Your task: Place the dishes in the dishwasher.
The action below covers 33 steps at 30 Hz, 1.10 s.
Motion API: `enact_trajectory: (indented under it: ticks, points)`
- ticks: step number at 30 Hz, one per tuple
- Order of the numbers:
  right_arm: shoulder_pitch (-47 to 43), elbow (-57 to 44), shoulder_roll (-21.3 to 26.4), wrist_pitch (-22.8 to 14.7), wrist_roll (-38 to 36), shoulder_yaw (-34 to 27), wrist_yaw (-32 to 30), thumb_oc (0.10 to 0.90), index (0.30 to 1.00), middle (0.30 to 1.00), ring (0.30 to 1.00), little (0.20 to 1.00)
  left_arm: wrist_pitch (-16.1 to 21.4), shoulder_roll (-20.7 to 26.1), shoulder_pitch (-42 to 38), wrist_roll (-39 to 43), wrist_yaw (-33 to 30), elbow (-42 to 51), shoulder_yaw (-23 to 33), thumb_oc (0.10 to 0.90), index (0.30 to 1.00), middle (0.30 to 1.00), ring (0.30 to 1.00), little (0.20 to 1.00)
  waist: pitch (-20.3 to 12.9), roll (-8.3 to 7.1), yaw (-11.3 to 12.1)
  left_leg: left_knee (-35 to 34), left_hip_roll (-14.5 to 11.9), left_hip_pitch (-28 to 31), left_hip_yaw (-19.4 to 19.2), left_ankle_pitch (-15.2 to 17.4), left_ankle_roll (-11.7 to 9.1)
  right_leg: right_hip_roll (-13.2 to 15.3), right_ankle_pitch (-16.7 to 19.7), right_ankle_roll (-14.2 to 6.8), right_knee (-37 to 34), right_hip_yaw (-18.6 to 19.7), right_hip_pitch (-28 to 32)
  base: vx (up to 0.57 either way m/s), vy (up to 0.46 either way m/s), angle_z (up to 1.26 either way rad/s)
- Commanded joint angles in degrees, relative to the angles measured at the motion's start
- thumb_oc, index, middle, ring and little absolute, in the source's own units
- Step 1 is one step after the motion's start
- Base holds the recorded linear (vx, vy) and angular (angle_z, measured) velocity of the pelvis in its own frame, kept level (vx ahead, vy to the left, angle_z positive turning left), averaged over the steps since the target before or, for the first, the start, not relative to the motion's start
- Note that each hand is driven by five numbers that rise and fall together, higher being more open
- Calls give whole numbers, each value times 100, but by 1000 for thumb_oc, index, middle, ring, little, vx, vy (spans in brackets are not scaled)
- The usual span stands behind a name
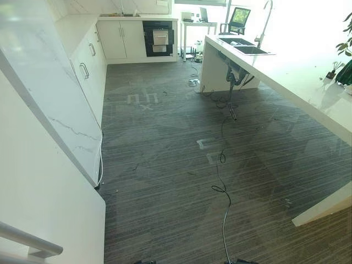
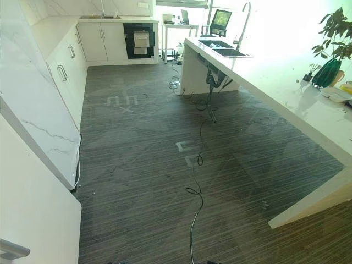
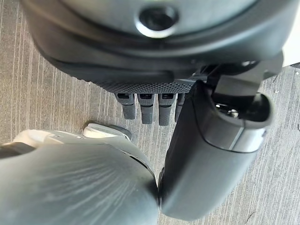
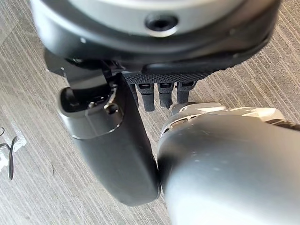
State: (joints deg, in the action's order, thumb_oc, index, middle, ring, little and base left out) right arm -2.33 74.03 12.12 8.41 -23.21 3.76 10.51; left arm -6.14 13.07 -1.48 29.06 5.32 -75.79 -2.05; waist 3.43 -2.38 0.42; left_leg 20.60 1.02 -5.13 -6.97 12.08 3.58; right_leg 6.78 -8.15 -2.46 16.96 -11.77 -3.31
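Head views: the dishwasher (image 1: 159, 38) sits in the far cabinets (image 1: 120, 38), across bare floor (image 1: 176, 165); the island (image 2: 286, 88) carries a sink (image 2: 223, 48) and a plant (image 2: 330, 55).

Left wrist: left hand (image 3: 150, 105) hangs with straight fingers, holding nothing.

Right wrist: right hand (image 4: 159, 96) likewise straight and empty.
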Motion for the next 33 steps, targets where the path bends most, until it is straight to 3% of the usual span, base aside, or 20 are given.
enact_trajectory:
  ticks: [1,5,11,15,18,24,26,29,31,33]
  points:
    - [39,141,74,44,72,196,70,800,900,900,900,900,11,-141,9,17,35,21,-110,800,900,900,900,900,-46,145,59,-341,-128,377,-511,282,-164,-117,-138,-202,23,-206,101,0,0,0]
    - [60,157,77,22,43,173,31,800,900,900,900,900,43,-143,36,-21,-6,32,-123,800,900,900,900,900,-44,147,61,-341,-135,381,-516,276,-168,-128,-137,-201,23,-208,104,0,0,0]
    - [-159,-538,343,-493,-328,175,-75,800,900,900,900,900,536,32,-164,424,-2,672,-116,800,900,900,900,900,19,144,62,-341,-143,411,-492,259,-187,-159,-136,-178,23,-184,136,-6,-6,0]
    - [-224,-1794,575,-1083,-519,184,-274,800,900,900,900,900,1103,231,-274,504,-148,1972,-133,800,900,900,900,900,63,127,64,-341,-141,395,-423,236,-211,-191,-128,-147,23,-177,124,-44,-75,4]
    - [252,-4079,715,-1085,-379,-12,-606,800,900,900,900,900,1329,427,76,529,-172,3643,56,800,900,900,900,900,128,117,-12,-341,-152,376,-396,182,-235,-254,-113,-119,23,-134,82,-6,-112,5]
    - [369,-5106,741,-1456,66,-287,-457,800,900,900,900,900,1581,518,343,772,-141,4775,394,800,900,900,900,900,277,60,-12,-341,-151,549,-420,64,-270,-332,-186,3,23,-68,153,44,-126,-5]
    - [335,-5570,867,-1569,173,-368,-462,800,900,900,900,900,1698,507,411,884,-93,5127,453,800,900,900,900,900,499,-176,95,-341,15,684,-454,-720,-398,-204,-218,170,23,96,218,82,-217,-15]
    - [379,-5922,1060,-1747,473,-421,-458,800,900,900,900,900,1850,485,550,982,62,5483,502,800,900,900,900,900,819,-268,178,1863,-75,-605,-218,-1387,-643,-235,-148,407,23,163,221,3,-173,-12]
    - [429,-6029,1074,-1706,611,-453,-480,800,900,900,900,900,1834,465,636,1012,97,5665,525,800,900,900,900,900,942,-234,206,1596,-251,-720,-248,-1479,-679,-315,-159,397,23,180,321,129,-53,32]
    - [355,-6100,1196,-1589,873,-407,-582,800,900,900,900,900,1794,470,693,1057,62,5827,504,800,900,900,900,900,1007,-205,264,64,-352,-438,-432,-1754,-712,-361,-251,307,23,199,433,264,61,-5]
